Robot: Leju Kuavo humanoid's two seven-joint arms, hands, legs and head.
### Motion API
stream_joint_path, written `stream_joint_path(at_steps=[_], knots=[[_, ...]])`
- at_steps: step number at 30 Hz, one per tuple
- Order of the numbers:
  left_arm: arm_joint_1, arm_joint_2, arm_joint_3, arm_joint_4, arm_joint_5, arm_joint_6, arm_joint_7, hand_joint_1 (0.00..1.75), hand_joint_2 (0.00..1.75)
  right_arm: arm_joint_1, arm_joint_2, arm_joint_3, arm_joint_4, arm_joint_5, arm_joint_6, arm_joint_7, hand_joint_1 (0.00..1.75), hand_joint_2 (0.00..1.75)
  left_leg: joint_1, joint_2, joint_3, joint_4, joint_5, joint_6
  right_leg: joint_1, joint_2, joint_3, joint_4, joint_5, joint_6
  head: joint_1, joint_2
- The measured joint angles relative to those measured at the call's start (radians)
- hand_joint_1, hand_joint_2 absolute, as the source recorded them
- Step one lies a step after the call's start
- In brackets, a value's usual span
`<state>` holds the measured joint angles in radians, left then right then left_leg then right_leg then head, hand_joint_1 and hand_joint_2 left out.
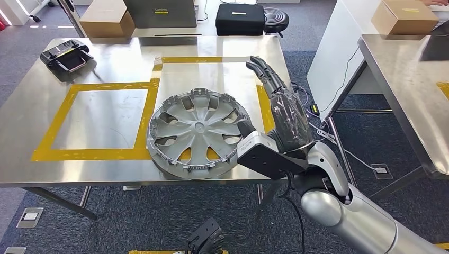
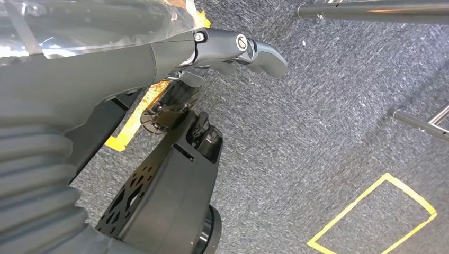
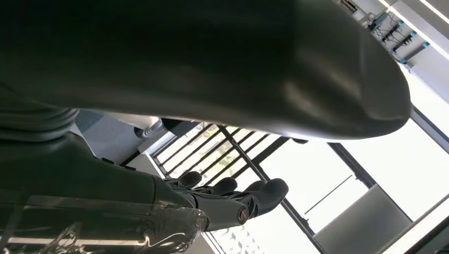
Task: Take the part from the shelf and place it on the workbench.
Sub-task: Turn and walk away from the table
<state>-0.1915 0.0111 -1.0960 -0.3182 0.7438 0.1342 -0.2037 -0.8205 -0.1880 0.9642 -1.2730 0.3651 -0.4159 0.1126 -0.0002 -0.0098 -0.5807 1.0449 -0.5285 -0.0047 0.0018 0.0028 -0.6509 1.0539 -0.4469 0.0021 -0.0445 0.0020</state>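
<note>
so the round silver plastic hubcap point(image 1: 198, 132) lay flat at the near edge of the shiny steel counter point(image 1: 106, 114), just to the left of my right robot hand point(image 1: 283, 114), which was upright, fingers straight and holding nothing, way nearer than my left.

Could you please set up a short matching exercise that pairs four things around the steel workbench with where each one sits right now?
Things:
1. silver plastic wheel cover
2. black handheld controller
3. right hand
4. brown cardboard box

Places:
A. at the table's far left corner
B. raised with fingers apart, just right of the wheel cover
C. on a desk beyond the table's far edge
D. lying flat near the front edge of the table, overlapping the yellow tape

Pairs: 1-D, 2-A, 3-B, 4-C
</note>
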Motion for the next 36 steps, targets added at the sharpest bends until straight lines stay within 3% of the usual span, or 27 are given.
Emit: stream_joint_path(at_steps=[8, 12, 36], knots=[[0.000, 0.000, 0.000, 0.000, -0.002, 0.003, -0.006, 0.00, 1.75, 0.025, -0.036, -0.026, -0.112, 0.015, -0.005, 0.003, 0.00, 0.00, 0.000, 0.000, 0.000, 0.000, 0.000, 0.000, 0.000, 0.000, 0.000, 0.000, 0.000, 0.000, 0.000, 0.000], [0.000, 0.000, 0.000, 0.000, -0.004, 0.006, -0.006, 0.00, 0.00, 0.039, -0.048, -0.034, -0.148, 0.023, -0.008, 0.004, 0.00, 0.00, 0.000, 0.000, 0.001, 0.000, 0.000, 0.000, 0.000, 0.000, 0.001, 0.000, 0.000, 0.000, 0.000, 0.000], [0.000, 0.000, 0.000, 0.000, 0.006, 0.006, 0.004, 0.00, 0.00, 0.084, -0.065, -0.047, -0.212, 0.024, 0.000, -0.006, 0.00, 0.00, 0.000, 0.000, 0.001, 0.000, 0.000, 0.000, 0.000, 0.000, 0.002, 0.000, 0.000, 0.000, 0.000, 0.000]])
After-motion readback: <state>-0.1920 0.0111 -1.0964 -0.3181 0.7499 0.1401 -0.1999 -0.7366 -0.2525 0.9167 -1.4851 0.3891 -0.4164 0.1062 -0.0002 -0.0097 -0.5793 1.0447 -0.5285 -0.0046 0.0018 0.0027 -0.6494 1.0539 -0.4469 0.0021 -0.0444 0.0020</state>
